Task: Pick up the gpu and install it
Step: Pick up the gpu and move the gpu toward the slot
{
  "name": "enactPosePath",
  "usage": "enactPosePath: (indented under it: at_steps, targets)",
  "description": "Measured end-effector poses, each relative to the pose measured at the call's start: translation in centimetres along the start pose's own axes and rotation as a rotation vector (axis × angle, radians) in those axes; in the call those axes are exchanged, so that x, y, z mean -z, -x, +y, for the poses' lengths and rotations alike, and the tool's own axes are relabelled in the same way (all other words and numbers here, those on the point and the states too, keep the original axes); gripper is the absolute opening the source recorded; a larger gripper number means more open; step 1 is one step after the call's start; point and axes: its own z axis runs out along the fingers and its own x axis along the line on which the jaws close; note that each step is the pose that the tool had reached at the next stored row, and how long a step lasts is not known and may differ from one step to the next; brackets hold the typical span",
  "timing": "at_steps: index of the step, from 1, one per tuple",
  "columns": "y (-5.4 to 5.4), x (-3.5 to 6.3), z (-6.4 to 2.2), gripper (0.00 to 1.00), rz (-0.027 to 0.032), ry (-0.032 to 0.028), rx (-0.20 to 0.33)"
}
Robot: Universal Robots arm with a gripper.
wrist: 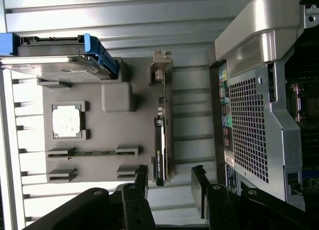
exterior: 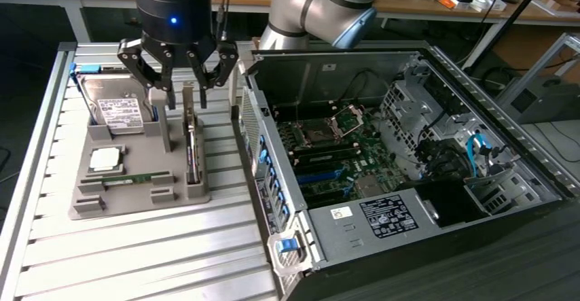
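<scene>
Where the exterior view comes nearest, a slatted metal table [exterior: 136, 260] carries a grey tray [exterior: 136, 202]. To the exterior view's right of the tray lies an open computer case [exterior: 534, 172], its motherboard [exterior: 331, 148] exposed.

On the tray's near part a green memory stick [exterior: 127, 177] stands on edge in its slot, with a square processor [exterior: 106, 157] just behind it.

The gpu [exterior: 191, 148] stands on its long edge in a slot along the tray's margin closest to the case, and it has not yet been lifted. The wrist view shows the card edge-on.

Further back on the tray, a hard drive [exterior: 118, 111] with a white label leans in its holder.

The gripper [exterior: 186, 94] hangs over the card's near part, jaws wide apart and holding nothing. In the wrist view its dark fingers [wrist: 141, 182] stand one on either side of the card's line.

Behind the gripper, the arm [exterior: 317, 5] rises in front of a cluttered bench [exterior: 417, 7].
</scene>
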Motion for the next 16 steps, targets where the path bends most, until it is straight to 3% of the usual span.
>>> enactPosePath:
  at_steps: [16]
  targets:
    - [-1.1,-0.39,-0.10,0.48,0.0002,-0.0002,0.000]
